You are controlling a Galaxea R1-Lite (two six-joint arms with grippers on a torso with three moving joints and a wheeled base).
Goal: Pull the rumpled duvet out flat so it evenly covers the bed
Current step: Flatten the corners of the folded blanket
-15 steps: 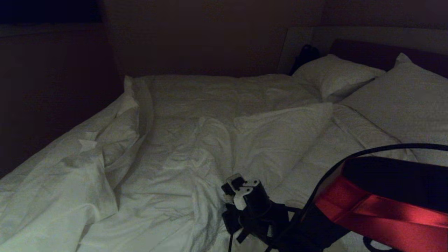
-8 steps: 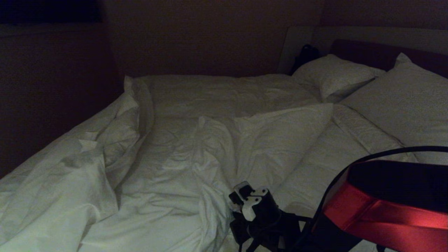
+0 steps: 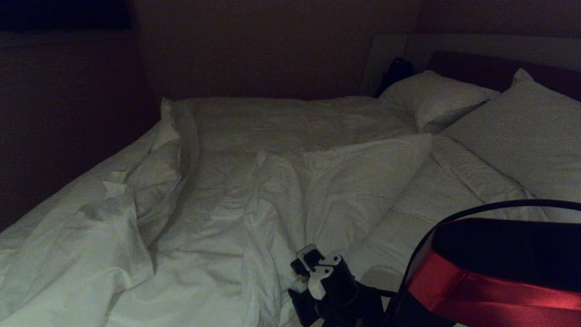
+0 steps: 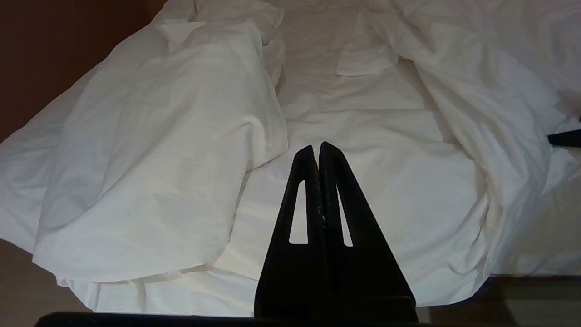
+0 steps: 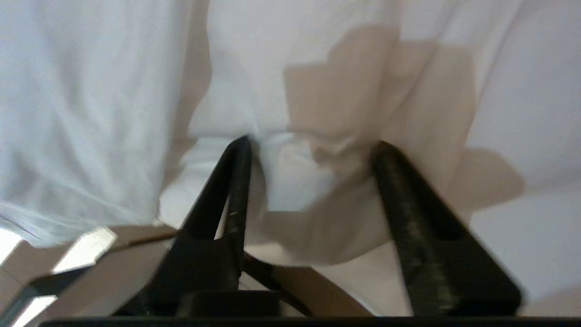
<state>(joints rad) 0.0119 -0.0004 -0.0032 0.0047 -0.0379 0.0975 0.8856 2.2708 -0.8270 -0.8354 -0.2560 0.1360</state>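
Duvet [image 3: 254,190] is spread over most of the bed [image 3: 390,50] but is far from flat: deep creases run through the middle, and a thick bunched fold [image 3: 163,163] stands up along the far-left side, trailing down to a rumpled heap at the near-left corner. A triangular flap [image 3: 363,177] lies folded back across the centre, its tip pointing toward the pillows.

Two pillows at the head end: far one [image 3: 431,97] against the dark headboard, near one [image 3: 522,131] beside it, closer to the camera.

Right tool [image 5: 313,150]: fingers spread apart, tips resting at or just above a ridge of white cloth that sits between them. Not pinching it; the cloth looks loose in the gap. In the head view the right arm's wrist [image 3: 331,286] sits low at the near edge of the bed, right of centre, over the duvet.

Left tool [image 4: 316,150]: fingers pressed together, holding nothing, hanging off the near-left side of the bed, aimed at the rumpled heap [image 4: 159,150] without touching it.
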